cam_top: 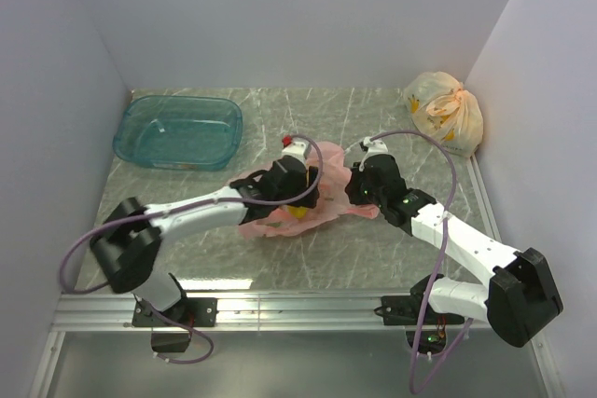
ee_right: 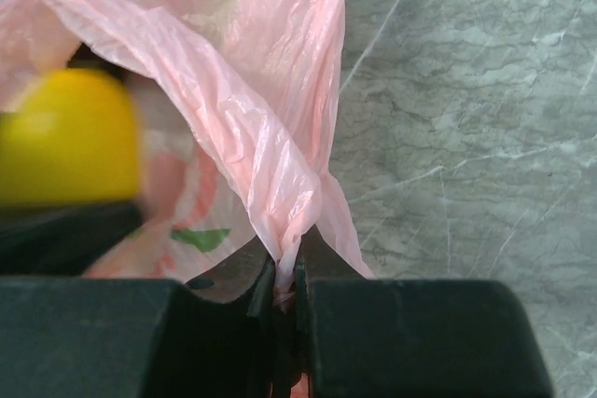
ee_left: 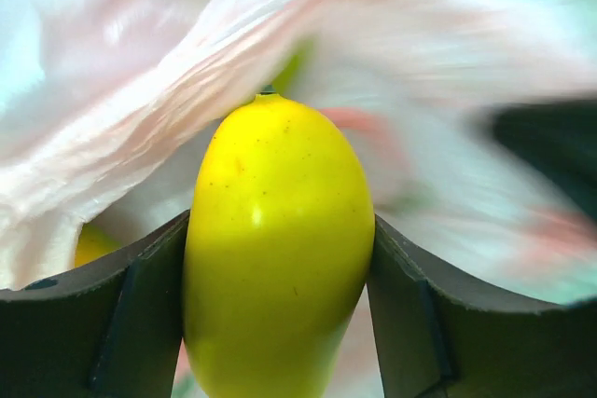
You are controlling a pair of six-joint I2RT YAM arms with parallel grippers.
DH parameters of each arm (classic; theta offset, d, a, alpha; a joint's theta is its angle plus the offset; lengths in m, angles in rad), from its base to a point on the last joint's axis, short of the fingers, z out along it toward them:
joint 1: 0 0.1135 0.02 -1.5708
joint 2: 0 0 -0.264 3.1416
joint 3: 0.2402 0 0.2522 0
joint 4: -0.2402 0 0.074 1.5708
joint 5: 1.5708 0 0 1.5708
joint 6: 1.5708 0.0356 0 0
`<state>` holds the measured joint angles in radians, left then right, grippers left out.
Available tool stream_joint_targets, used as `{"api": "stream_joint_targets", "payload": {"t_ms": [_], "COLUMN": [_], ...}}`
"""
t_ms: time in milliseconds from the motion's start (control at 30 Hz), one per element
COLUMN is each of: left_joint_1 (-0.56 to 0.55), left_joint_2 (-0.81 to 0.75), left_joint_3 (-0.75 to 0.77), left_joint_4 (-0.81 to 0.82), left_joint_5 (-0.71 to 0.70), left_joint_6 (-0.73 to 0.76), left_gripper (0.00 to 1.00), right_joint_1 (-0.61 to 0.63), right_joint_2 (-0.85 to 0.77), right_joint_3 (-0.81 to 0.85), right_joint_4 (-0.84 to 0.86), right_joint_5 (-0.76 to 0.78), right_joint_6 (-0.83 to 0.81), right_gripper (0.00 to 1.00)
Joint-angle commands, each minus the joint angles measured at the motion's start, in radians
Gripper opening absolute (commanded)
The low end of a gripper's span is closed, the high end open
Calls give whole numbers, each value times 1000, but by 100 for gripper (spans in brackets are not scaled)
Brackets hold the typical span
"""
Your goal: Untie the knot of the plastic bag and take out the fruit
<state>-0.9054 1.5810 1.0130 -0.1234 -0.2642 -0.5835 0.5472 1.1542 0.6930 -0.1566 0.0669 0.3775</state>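
Note:
The pink plastic bag [cam_top: 328, 213] lies crumpled mid-table, its mouth open. My left gripper [cam_top: 297, 195] reaches into it. In the left wrist view both fingers [ee_left: 140, 314] press the sides of a yellow oblong fruit [ee_left: 280, 184], so the left gripper [ee_left: 280, 230] is shut on it, with bag film [ee_left: 140, 118] draped behind. The same yellow fruit [ee_right: 70, 137] shows blurred in the right wrist view. My right gripper [cam_top: 359, 188] [ee_right: 284, 272] is shut on a gathered fold of the plastic bag [ee_right: 270, 137] at its right edge. An orange-yellow piece [ee_left: 93, 244] peeks out beside the left finger.
A blue translucent tub [cam_top: 177, 130] stands at the back left. A pale yellow bag with orange print [cam_top: 446, 111], tied, sits in the back right corner. The grey marbled table [ee_right: 466, 90] is walled on three sides.

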Motion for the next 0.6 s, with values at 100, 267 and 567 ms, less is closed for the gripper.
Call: {"api": "stream_joint_targets", "payload": {"t_ms": [100,267,567], "left_joint_1": [26,181,699], "left_joint_2": [-249,-315,-66], "left_joint_3": [7,50,268], "left_joint_4": [109,116,-100], "left_joint_5": [250,220,8], "left_joint_6": [63,28,-117], "left_gripper": [21,20,20], "right_joint_1": [5,5,7], "right_joint_2": [4,-4,-56], "right_joint_3": [-4,-4,-16], "right_joint_4": [48,40,40], "right_joint_5": [25,24,-10], "right_joint_6": [1,-3,-14], "right_gripper": [10,8,8]}}
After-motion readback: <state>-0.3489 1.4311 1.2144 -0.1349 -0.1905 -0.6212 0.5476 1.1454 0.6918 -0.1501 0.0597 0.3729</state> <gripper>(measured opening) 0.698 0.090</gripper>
